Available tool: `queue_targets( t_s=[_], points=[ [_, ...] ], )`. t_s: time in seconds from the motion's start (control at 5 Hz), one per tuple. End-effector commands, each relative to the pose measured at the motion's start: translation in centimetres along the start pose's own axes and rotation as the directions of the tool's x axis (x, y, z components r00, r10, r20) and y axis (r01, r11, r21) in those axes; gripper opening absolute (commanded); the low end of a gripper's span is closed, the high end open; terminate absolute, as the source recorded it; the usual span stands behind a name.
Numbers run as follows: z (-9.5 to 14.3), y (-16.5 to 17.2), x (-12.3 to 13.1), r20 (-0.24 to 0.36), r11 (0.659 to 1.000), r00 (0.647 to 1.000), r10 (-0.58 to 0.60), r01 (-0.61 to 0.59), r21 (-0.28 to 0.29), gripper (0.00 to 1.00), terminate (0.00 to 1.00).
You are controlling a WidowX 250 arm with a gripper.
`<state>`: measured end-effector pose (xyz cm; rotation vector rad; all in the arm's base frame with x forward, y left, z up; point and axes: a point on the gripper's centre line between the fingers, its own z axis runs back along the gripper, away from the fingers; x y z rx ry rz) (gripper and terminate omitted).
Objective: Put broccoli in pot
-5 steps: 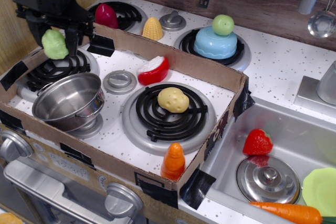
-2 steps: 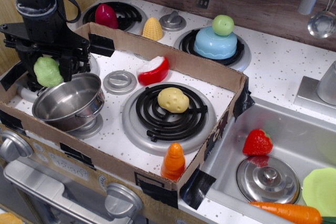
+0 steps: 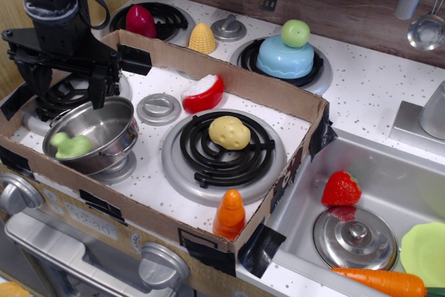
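Observation:
The light-green broccoli [image 3: 70, 145] lies inside the shiny steel pot [image 3: 104, 124], at its left side, a little blurred. The pot sits tilted on the front-left burner inside the cardboard box. My black gripper [image 3: 66, 95] hangs just above the pot's back-left rim. Its fingers are spread apart and hold nothing.
A cardboard box wall [image 3: 229, 81] rings the stove front. Inside it are a silver stove knob [image 3: 158, 108], a red-white toy [image 3: 203, 93] and a yellow potato [image 3: 229, 132] on the coil burner. An orange carrot [image 3: 229, 215] leans on the box front. The sink [image 3: 410, 193] holds a strawberry and a lid.
The gripper moved down and left with the broccoli, then opened. The broccoli dropped out of the fingers into the pot.

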<state>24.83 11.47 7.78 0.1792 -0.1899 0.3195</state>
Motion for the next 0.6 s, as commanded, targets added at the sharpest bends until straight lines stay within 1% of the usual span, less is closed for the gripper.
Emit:
queue_targets(
  t_s=[0.0, 0.2, 0.4],
  points=[
    [1.43, 0.08, 0.98, 0.07, 1.0, 0.998, 0.001, -0.001, 0.006, 1.0, 0.0],
    [1.43, 0.08, 0.98, 0.07, 1.0, 0.998, 0.001, -0.001, 0.006, 1.0, 0.0],
    [1.43, 0.08, 0.98, 0.07, 1.0, 0.998, 0.001, -0.001, 0.006, 1.0, 1.0]
  ],
)
